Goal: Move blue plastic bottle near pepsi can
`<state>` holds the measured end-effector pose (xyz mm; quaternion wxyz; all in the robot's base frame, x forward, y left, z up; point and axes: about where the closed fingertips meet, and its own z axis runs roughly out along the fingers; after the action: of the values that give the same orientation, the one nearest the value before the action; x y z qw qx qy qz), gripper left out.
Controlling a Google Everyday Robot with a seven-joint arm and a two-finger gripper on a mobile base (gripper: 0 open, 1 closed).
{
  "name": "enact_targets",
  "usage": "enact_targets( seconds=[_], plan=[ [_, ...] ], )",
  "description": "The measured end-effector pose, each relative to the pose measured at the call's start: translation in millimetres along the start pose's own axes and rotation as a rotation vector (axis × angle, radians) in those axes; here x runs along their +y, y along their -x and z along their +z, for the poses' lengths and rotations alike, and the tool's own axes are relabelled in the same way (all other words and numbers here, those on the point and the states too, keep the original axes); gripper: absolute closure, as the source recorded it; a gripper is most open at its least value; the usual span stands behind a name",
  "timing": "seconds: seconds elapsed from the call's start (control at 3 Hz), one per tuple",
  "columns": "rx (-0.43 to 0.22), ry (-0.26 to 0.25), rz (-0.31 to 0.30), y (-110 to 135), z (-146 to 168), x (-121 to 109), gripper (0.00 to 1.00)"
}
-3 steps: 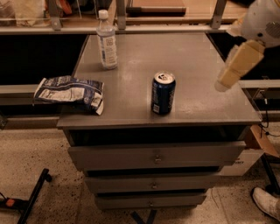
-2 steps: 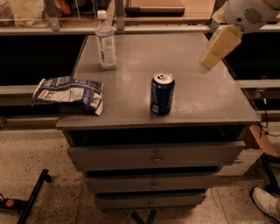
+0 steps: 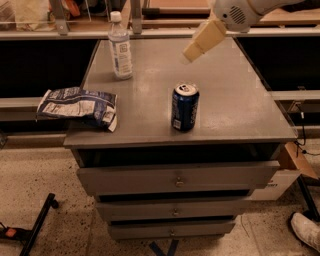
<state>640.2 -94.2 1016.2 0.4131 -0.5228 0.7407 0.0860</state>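
gripper [image 3: 190,54] above table [image 3: 240,100] far side, state unclear; bottle [image 3: 120,47] at far-left edge, can [image 3: 184,107] central.

Arm [image 3: 274,6] crosses the upper right corner of the view, ending in a white wrist housing [image 3: 235,13]. The beige gripper [image 3: 192,53] slants from it down toward the view's left, held aloft, seemingly touching nothing.

Lighting is dim and warm, from overhead: the grey metal cabinet top [image 3: 240,100] carries a pale sheen across its rear half, while the recesses either side are near black. The short dark blue pepsi can [image 3: 185,107] casts a small, soft shadow at its base. The cream two-finger gripper [image 3: 202,42], above the top's rear right, is brightly lit.
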Motion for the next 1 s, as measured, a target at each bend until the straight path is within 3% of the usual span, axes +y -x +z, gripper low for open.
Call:
enact_targets(
  seconds=[0.33,0.67,1.0],
  plan=[
    [-0.061,-0.07,0.005,25.9,38.9,-0.9,0.0],
    [-0.059,-0.067,0.005,25.6,39.0,-0.2,0.0],
    [-0.107,-0.037,0.057,29.1,60.4,-4.0,0.0]
  ],
)
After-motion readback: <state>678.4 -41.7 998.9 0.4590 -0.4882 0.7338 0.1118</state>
